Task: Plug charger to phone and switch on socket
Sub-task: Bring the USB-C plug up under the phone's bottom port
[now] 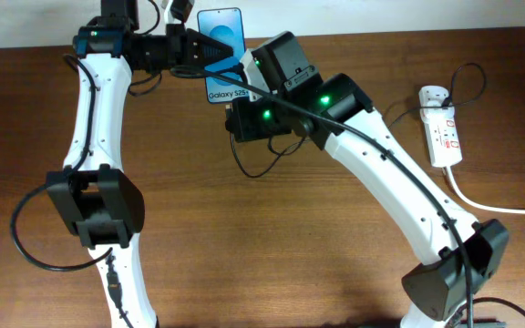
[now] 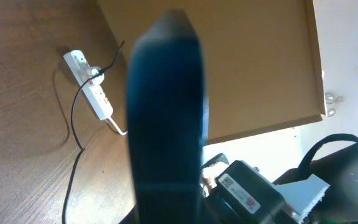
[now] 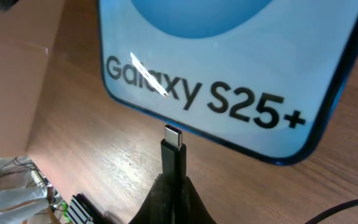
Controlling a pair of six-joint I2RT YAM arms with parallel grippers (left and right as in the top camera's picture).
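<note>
Galaxy S25+ phone (image 1: 223,36) pinched by one long edge in left claw (image 1: 197,52), held off the surface (image 1: 272,237) so its bottom edge faces right claw (image 3: 173,198), which is clamped on the charger plug (image 3: 173,146), tip just short of that edge; socket (image 1: 442,135) well apart, right-arm side.

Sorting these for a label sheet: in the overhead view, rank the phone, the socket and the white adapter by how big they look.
1-2. Phone and socket: about alike. The phone looks slightly bigger but is partly covered, so I won't rank them.
3. Adapter: clearly smallest.
</note>
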